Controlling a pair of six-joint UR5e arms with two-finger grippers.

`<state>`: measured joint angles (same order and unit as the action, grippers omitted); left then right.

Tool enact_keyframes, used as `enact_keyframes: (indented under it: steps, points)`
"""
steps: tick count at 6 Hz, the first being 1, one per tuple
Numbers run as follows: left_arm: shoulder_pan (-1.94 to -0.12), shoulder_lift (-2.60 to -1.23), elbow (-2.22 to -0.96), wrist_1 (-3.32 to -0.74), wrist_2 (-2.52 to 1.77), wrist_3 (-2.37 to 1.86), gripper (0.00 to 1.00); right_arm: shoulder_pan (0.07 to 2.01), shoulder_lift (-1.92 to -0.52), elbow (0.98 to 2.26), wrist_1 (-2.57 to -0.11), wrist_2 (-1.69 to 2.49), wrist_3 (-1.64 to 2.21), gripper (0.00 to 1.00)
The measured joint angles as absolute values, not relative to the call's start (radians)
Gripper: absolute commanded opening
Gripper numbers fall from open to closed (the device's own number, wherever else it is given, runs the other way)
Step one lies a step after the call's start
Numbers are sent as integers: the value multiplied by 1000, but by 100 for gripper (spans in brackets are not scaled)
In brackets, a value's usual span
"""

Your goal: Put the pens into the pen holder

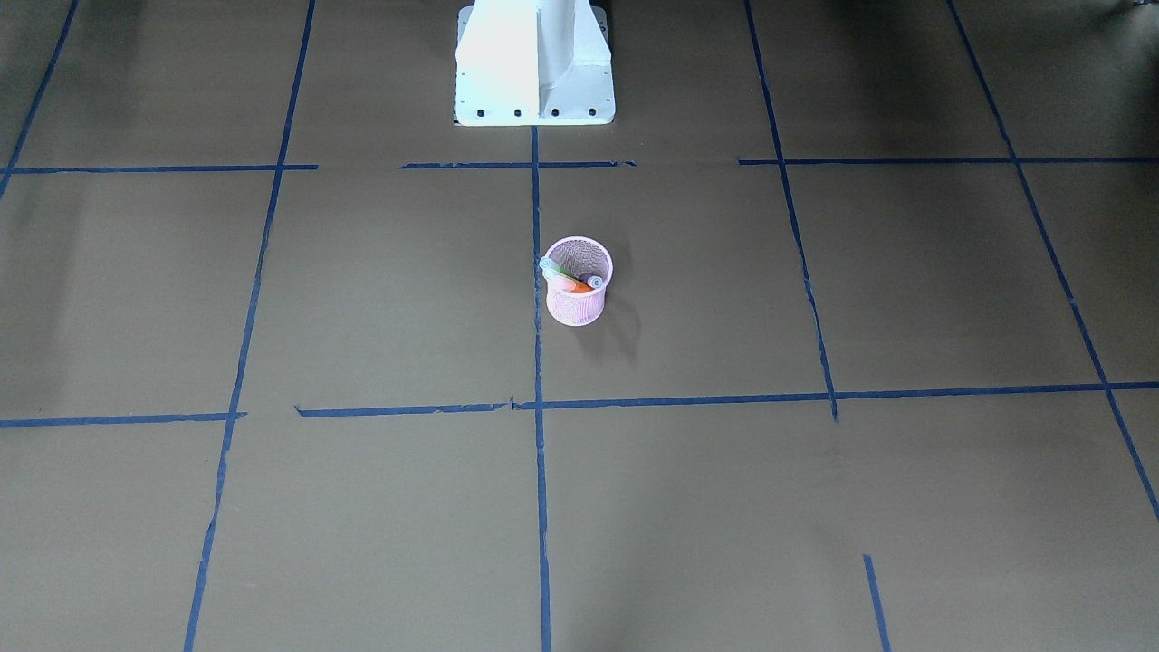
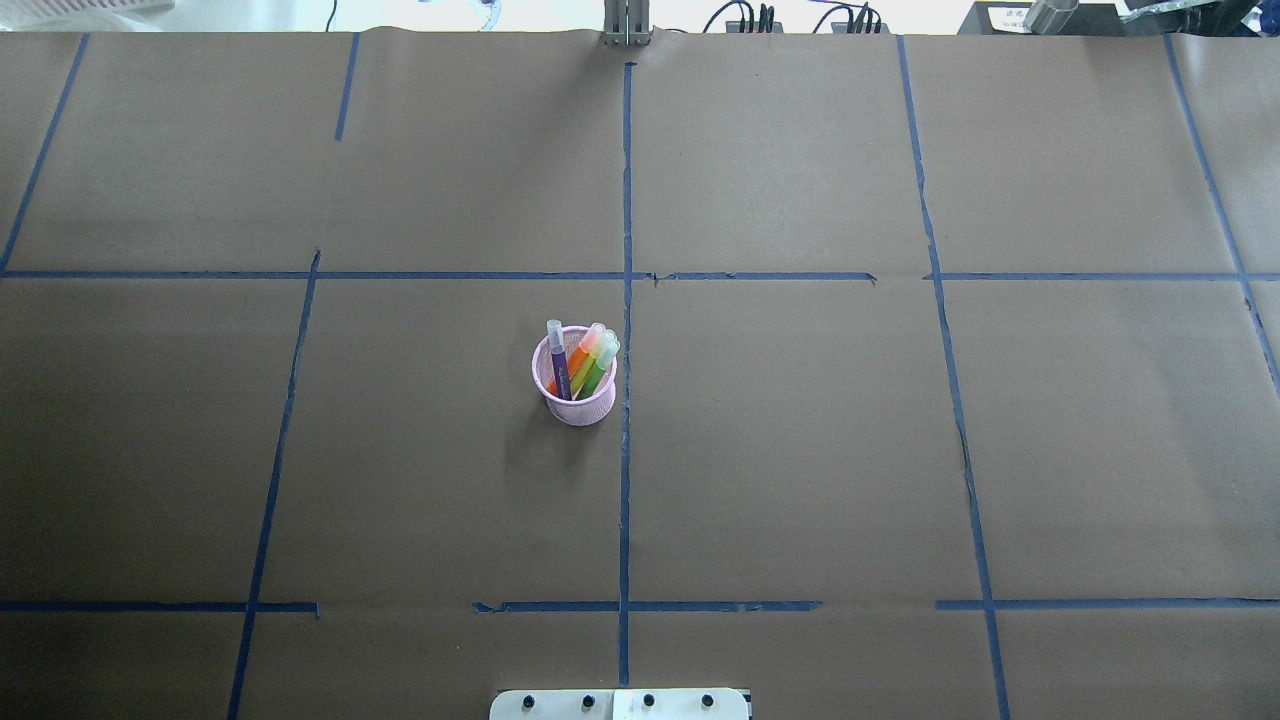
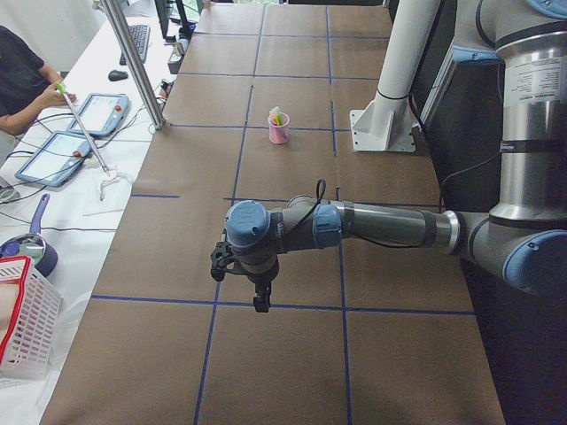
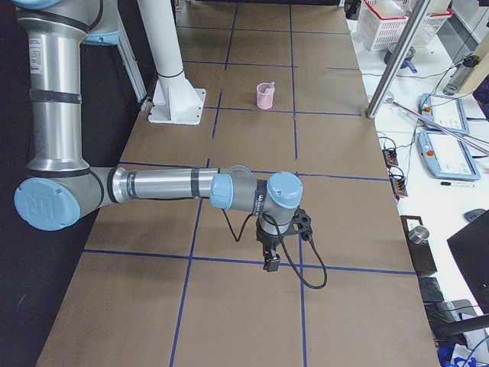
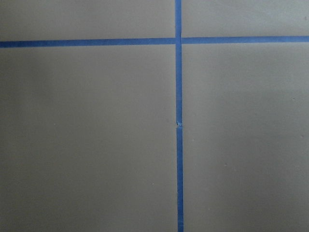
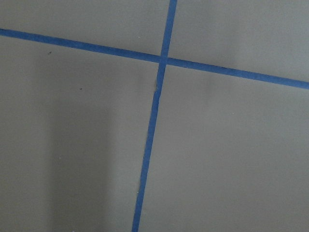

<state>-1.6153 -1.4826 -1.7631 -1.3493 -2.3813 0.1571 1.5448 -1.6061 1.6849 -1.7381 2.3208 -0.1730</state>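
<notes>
The pink mesh pen holder (image 2: 577, 396) stands upright near the table's middle, just beside the centre tape line; it also shows in the front view (image 1: 576, 299) and both side views (image 3: 279, 131) (image 4: 265, 97). The purple pen (image 2: 558, 365), orange pen (image 2: 583, 355) and green pen (image 2: 598, 368) all stand inside it, cap ends up. My left gripper (image 3: 258, 301) and right gripper (image 4: 270, 264) hang well above the table ends, far from the holder. I cannot tell whether either is open or shut. Both wrist views show only brown paper and blue tape.
The white robot base (image 1: 534, 63) stands behind the holder. Blue tape lines grid the brown paper. Beyond the table edge are metal posts (image 3: 133, 62), tablets (image 3: 53, 155), a seated person (image 3: 18, 71) and a red-rimmed basket (image 3: 22, 319).
</notes>
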Motion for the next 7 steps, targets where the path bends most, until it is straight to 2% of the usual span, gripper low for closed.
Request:
enact_keyframes:
  steps: [7]
  points:
    - [-1584, -1483, -1666, -1546, -2380, 155, 100, 1545, -1623, 1672, -1681, 2336, -167, 100]
